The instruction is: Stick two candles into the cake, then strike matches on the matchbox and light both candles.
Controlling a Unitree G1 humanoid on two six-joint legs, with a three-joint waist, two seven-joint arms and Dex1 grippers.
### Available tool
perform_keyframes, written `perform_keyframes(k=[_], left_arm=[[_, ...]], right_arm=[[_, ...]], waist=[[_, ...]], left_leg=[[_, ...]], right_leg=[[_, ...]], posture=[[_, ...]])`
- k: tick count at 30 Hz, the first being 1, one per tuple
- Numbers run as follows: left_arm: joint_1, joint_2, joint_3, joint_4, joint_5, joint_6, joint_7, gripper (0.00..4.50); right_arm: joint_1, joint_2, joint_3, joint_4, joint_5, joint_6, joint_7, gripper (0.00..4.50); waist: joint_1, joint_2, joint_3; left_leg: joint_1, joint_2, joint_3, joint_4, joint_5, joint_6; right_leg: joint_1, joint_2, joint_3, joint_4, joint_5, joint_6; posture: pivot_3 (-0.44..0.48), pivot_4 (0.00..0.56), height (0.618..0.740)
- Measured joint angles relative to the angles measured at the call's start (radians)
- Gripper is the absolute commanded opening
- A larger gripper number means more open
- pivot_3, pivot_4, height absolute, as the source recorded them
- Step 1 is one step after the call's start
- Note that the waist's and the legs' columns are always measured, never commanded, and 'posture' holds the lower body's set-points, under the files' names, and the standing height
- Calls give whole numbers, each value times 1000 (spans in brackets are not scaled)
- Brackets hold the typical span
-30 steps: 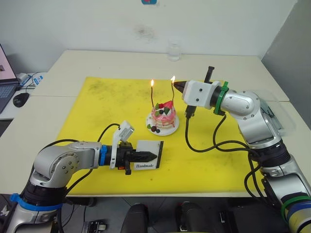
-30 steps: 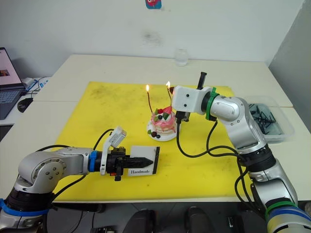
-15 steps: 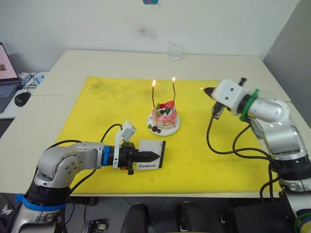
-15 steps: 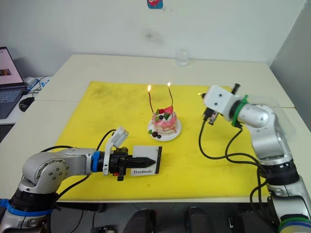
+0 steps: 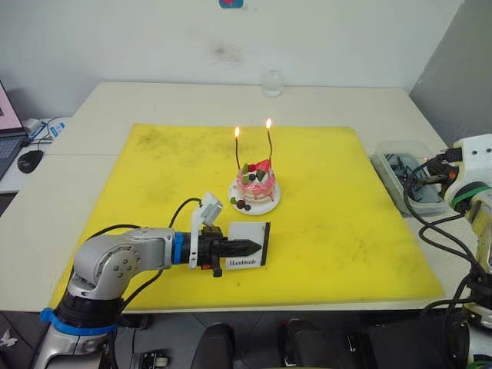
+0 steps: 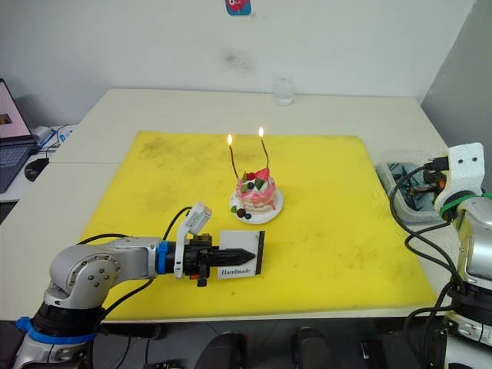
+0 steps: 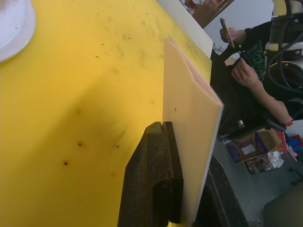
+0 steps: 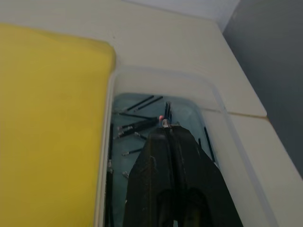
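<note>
- Both candles (image 5: 268, 146) upright in the cake (image 5: 256, 184), each tip carrying a small flame; cake on its white plate near the centre of the yellow mat (image 5: 154, 177), on the desk (image 5: 154, 100).
- Left gripper (image 5: 244, 247) at about 7 o'clock from the cake, jaws closed on the matchbox (image 5: 252, 244), held on edge just above the mat, black strip facing away from the gripper.
- Right gripper (image 8: 166, 124) off the mat at about 3 o'clock, poised over a clear tray (image 8: 213, 101) holding spent dark sticks in what looks like water; jaws pressed together on a match (image 8: 162, 119) with a faint red glow at its tip.
- Lighting judged done; only disposal of the match seems left.
- Risk: letting go too high or off-centre, so a glowing match lands on the tray rim, the desk or the mat edge and scorches it.
- Risk: jaws opening too little, leaving the thin stick clinging to one pad.
- Risk: a left-arm sweep toward the cake knocking the thin candles or bringing the cardboard box near the flames.
</note>
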Motion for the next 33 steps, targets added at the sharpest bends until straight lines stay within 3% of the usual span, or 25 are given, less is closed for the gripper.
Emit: perform_keyframes(k=[2, 6, 12, 13, 18, 24, 27, 33], left_arm=[[1, -12, -2, -1, 0, 0, 6, 0], [4, -30, -2, -2, 0, 0, 27, 0], [17, -36, -2, -5, -2, 0, 53, 0], [17, -36, -1, -5, -3, 1, 58, 0], [18, -38, 36, -5, -33, 31, 93, 0], [-13, -72, 134, -5, -205, 188, 224, 0], [-40, -125, 154, -1, -264, 257, 343, 0], [-57, -202, 149, 36, -267, 334, 507, 0]], right_arm=[[-34, 0, 2, 85, 5, -4, -40, 684], [-80, -1, 2, 208, 17, -47, -101, 2099], [-84, -1, 4, 222, 41, -89, -139, 4285], [-80, -2, 4, 209, 45, -96, -139, 4474], [-14, -33, 7, 83, 64, -147, -125, 4474], [91, -103, 48, -175, 133, -194, 5, 4474], [173, -142, 96, -328, 253, -158, 148, 4474], [268, -228, 146, -557, 518, 20, 324, 4474]], waist=[[1, 0, 0], [2, 1, 0], [2, 1, 0], [2, 1, 0], [3, 1, 0], [2, 1, 0], [4, 1, 0], [5, 1, 0]], left_leg=[[0, 0, 0, 0, 0, 0], [-1, -1, 0, 0, 0, 0], [-1, -1, 0, 0, 0, 0], [-1, -1, 0, 0, 0, 0], [-1, 0, 0, 0, 0, 0], [-1, 0, -2, 0, 0, 0], [-1, 0, -2, 0, 0, 0], [-1, 0, -2, 0, 0, 0]], right_leg=[[0, 0, 0, 0, 0, 0], [0, 1, 0, -1, 0, 0], [0, 1, 0, -1, 0, 0], [0, 2, 0, -1, 0, 0], [0, 1, 0, -1, 0, 0], [0, 1, -1, 0, 0, 1], [1, 1, -2, 0, 0, 1], [1, 1, -1, -1, 0, 1]], posture=[[0, 150, 740], [0, 150, 740], [0, 150, 740], [0, 150, 740], [0, 150, 740], [0, 150, 740], [0, 150, 740], [0, 150, 740]])
